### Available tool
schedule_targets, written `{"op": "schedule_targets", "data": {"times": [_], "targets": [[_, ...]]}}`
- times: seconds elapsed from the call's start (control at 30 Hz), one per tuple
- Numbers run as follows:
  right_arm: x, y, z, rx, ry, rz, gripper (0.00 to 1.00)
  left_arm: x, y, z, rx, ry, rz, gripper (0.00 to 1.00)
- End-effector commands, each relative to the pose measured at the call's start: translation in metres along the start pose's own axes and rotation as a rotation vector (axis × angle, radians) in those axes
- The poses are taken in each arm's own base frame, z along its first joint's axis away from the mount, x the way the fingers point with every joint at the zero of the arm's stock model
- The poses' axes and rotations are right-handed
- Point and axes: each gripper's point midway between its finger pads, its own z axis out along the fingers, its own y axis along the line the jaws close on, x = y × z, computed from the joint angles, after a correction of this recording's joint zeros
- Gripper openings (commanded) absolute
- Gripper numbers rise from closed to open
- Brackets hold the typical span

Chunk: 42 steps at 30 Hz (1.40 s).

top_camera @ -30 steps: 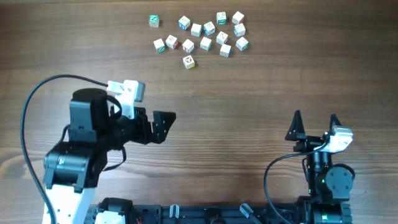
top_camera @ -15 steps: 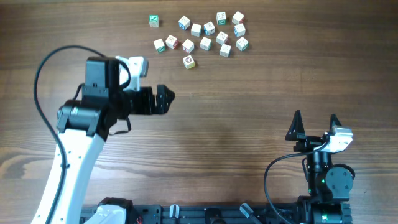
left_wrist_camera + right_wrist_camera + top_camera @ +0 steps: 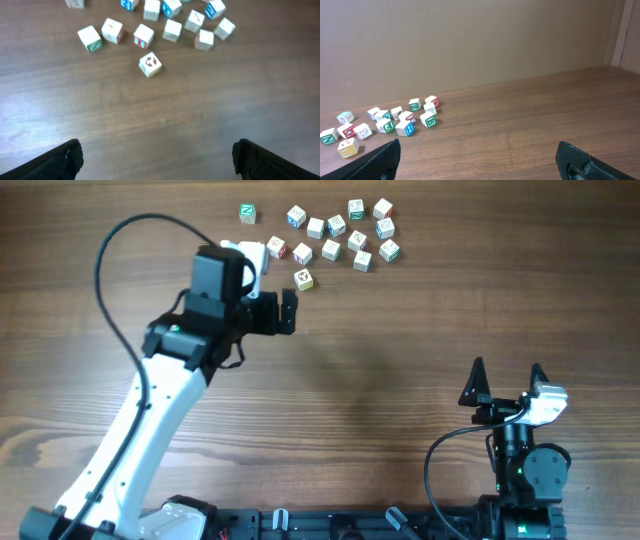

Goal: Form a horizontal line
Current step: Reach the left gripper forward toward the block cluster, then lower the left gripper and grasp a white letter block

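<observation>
White lettered cubes (image 3: 331, 249) lie scattered by the bench's (image 3: 420, 310) far edge; no horizontal line yet. Left end effector (image 3: 289, 312), jaws apart and empty, has swung up toward the cubes, likely for the first pick. Right end effector (image 3: 507, 370) stays parked, apart.

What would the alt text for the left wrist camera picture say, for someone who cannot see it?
Small white cubes with coloured marks lie scattered across the top of the picture on a wooden table, with one cube sitting apart, nearer the camera. The left gripper is open and empty, its two black fingertips showing at the bottom corners.
</observation>
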Motion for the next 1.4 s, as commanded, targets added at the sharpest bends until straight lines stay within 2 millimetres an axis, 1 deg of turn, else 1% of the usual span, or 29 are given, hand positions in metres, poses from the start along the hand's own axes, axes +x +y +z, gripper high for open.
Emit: {"op": "schedule_targets", "data": {"times": [0.0,0.07,0.2,0.33,0.5,0.6,0.7,0.9,1.0,1.1,1.17,1.23,1.3,1.37], "targets": [[-0.002,0.002,0.0,-0.01,-0.009,-0.017,1.0,-0.025,0.003,0.019,-0.081,-0.084,-0.008,1.0],[-0.002,0.002,0.0,-0.01,-0.009,-0.017,1.0,-0.029,0.002,0.031,-0.077,-0.096,-0.006,1.0],[-0.002,0.002,0.0,-0.011,-0.009,-0.017,1.0,-0.035,0.004,0.061,-0.082,-0.107,-0.03,1.0],[-0.002,0.002,0.0,-0.011,-0.009,-0.017,1.0,-0.048,0.002,0.096,-0.078,-0.116,-0.06,1.0],[-0.002,0.002,0.0,-0.01,-0.009,-0.017,1.0,-0.068,-0.003,0.137,-0.075,-0.107,-0.073,1.0],[-0.002,0.002,0.0,-0.01,-0.009,-0.017,1.0,-0.078,-0.007,0.153,-0.068,-0.11,-0.073,0.99],[-0.002,0.002,0.0,-0.011,-0.009,-0.017,1.0,-0.082,-0.007,0.167,-0.068,-0.115,-0.059,0.96],[-0.002,0.002,0.0,-0.011,-0.009,-0.017,1.0,-0.078,-0.003,0.184,-0.069,-0.112,0.069,0.97],[-0.002,0.002,0.0,-0.01,-0.009,-0.017,0.99,-0.07,-0.001,0.197,-0.074,-0.097,0.126,0.97],[-0.002,0.001,0.0,-0.01,-0.009,-0.018,1.0,-0.065,0.001,0.213,-0.074,-0.099,0.137,0.96],[-0.002,0.002,0.0,-0.011,-0.009,-0.017,1.0,-0.064,-0.003,0.222,-0.047,-0.111,0.138,0.95],[-0.002,0.002,0.0,-0.01,-0.009,-0.017,1.0,-0.063,-0.007,0.23,-0.02,-0.121,0.14,0.9],[-0.002,0.002,0.0,-0.01,-0.009,-0.017,1.0,-0.06,-0.006,0.237,-0.018,-0.121,0.139,0.86],[-0.002,0.002,0.0,-0.01,-0.009,-0.017,1.0,-0.055,-0.004,0.243,-0.02,-0.111,0.14,0.85]]}}
